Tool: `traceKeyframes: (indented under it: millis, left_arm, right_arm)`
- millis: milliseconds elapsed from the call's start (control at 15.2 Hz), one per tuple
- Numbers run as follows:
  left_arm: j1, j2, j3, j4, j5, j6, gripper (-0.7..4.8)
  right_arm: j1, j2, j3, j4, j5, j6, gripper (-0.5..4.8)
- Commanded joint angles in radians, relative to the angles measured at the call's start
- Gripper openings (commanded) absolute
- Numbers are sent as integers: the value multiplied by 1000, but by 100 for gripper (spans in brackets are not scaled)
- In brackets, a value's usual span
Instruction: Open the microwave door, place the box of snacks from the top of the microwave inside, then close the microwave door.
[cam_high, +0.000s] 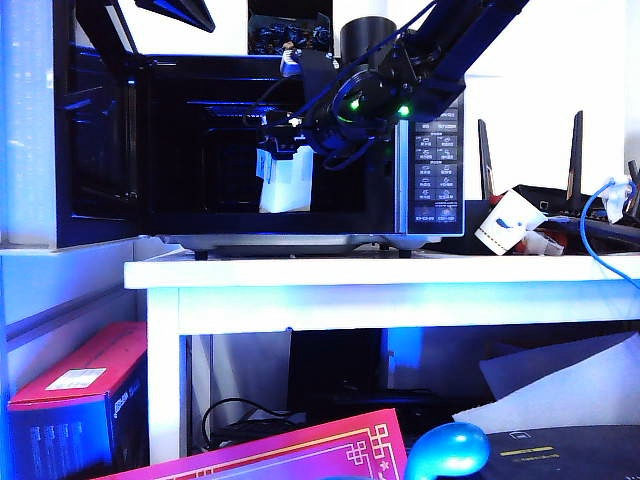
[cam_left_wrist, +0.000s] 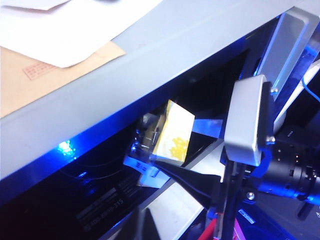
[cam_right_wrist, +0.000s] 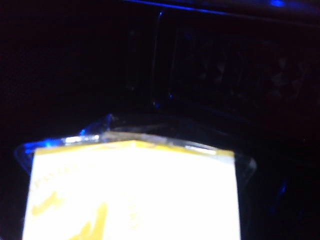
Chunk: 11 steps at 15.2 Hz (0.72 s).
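Microwave (cam_high: 430, 150) cavity: box of snacks (cam_high: 287, 182) in right end effector (cam_high: 272, 135)

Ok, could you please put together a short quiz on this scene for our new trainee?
1. True or false: the microwave door is shut.
2. Which gripper holds the box of snacks? A) left B) right C) neither
3. Fill in: the box is ___ the cavity of the microwave.

Key:
1. False: it stands swung open at the left.
2. B: the right gripper reaches into the cavity, clamped on the box's upper part. The left gripper is outside the cavity, holding nothing that shows.
3. Inside.
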Motion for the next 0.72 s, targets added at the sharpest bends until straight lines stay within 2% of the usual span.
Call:
traceKeyframes:
  millis: [66, 197, 394, 722]
  left_arm:
    - [-1, -7, 5, -3, 1, 0, -6]
    - [-1, -7, 5, -17, 1, 1, -6]
    - [-1, -7, 5, -19, 1, 1, -6]
    - [-1, -7, 5, -20, 1, 2, -6]
  right_arm:
    - [-11, 23, -2, 18, 3, 14, 317]
    - [-20, 23, -1, 15, 2, 19, 321]
    - [-26, 23, 0, -85, -3, 23, 409]
    - [-27, 23, 0, -251, -28, 23, 409]
